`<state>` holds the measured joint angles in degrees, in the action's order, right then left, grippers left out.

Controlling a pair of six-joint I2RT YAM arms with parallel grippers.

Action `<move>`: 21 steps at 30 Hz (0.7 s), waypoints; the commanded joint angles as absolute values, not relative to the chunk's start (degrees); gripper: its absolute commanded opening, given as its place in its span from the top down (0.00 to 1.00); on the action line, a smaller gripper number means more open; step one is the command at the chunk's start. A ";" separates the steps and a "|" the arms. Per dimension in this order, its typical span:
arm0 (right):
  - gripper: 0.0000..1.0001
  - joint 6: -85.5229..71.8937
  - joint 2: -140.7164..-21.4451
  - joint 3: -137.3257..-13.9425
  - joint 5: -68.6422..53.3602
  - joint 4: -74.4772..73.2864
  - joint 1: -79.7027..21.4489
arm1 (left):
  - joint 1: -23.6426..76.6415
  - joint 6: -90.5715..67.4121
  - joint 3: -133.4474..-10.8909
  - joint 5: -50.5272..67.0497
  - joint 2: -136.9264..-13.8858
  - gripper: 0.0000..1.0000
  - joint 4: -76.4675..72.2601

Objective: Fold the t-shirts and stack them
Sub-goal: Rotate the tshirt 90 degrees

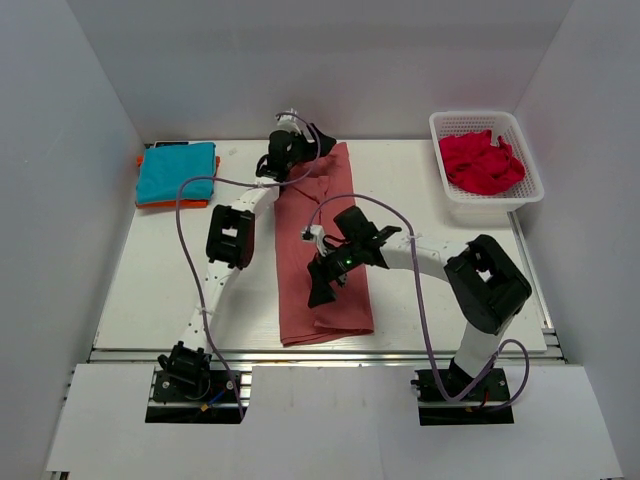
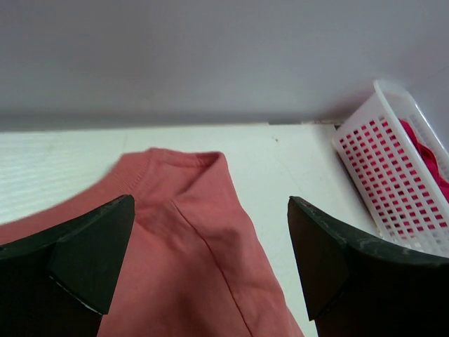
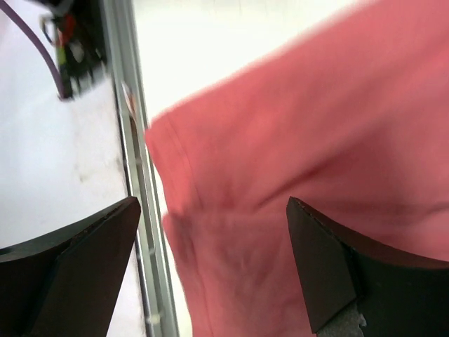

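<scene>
A salmon-pink t-shirt lies folded into a long strip down the middle of the table. My left gripper is open above its far end; the left wrist view shows the collar end between the spread jaws. My right gripper is open above the strip's near part; the right wrist view shows blurred pink cloth between the spread jaws. A folded teal shirt lies on an orange one at the far left. Crumpled red shirts fill a white basket.
The white basket also shows in the left wrist view at the right. White walls close in the table on three sides. The metal rail of the table's front edge runs close to the shirt's near end.
</scene>
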<state>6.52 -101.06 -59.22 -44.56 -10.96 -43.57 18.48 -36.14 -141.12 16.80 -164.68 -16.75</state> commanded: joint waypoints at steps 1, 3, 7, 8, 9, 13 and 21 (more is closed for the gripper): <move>0.10 6.77 -100.20 -63.45 -47.73 -6.77 -43.51 | 17.32 -34.28 -142.73 14.23 -156.37 0.00 -19.69; 0.10 4.42 -97.74 -63.11 -42.83 -4.66 -43.16 | 16.71 -32.79 -140.98 15.03 -153.56 0.00 -18.90; 0.10 1.50 -93.96 -62.49 -20.90 -4.83 -42.02 | 14.95 -25.77 -135.81 12.58 -143.20 0.00 -15.39; 0.10 0.45 -93.08 -63.19 -15.52 -4.83 -41.23 | 14.94 -21.92 -135.79 11.70 -139.00 0.00 -13.73; 0.10 -1.91 -93.16 -63.63 -13.56 -4.57 -40.70 | 14.94 -19.88 -135.27 10.04 -136.78 0.00 -8.23; 0.10 -6.41 -97.18 -69.25 -6.33 -3.95 -35.88 | 13.10 -15.04 -119.98 0.56 -120.72 0.00 4.10; 0.10 -6.68 -118.34 -97.50 -10.19 -7.29 -29.98 | 13.80 -23.10 -55.62 -8.54 -79.13 0.00 -1.59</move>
